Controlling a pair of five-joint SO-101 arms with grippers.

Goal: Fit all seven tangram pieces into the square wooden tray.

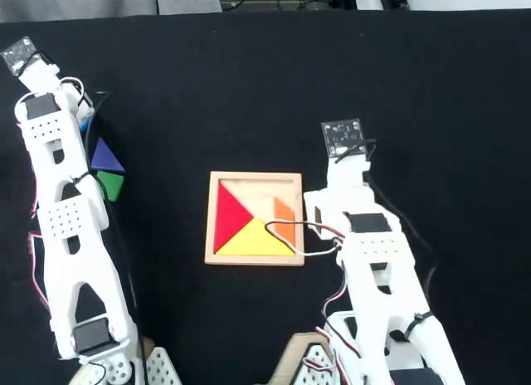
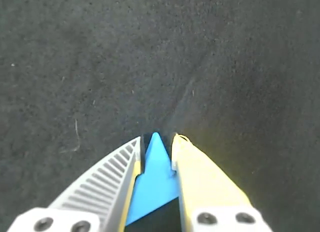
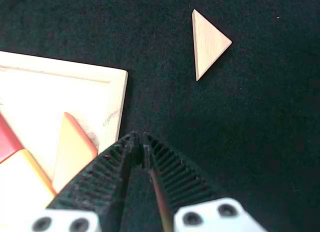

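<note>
The left pincer [image 2: 157, 142] is closed on a pale-blue piece [image 2: 154, 184], nipping its side edges with the tip poking out between the fingers, over bare bench [image 1: 415, 111] well apart from the tray [image 1: 254, 177], where red [image 1: 228, 215], yellow [image 1: 253, 240] and orange [image 1: 284, 209] pieces already lie. The right pincer [image 3: 137, 142] is closed on nothing just beside the tray's corner, with a bare-wood triangle [image 3: 207, 42] lying near it. The pieces look light, stiff and smooth, so I judge a firm pinch across opposite edges near the middle is best, since a grip near a point may let them twist.
</note>
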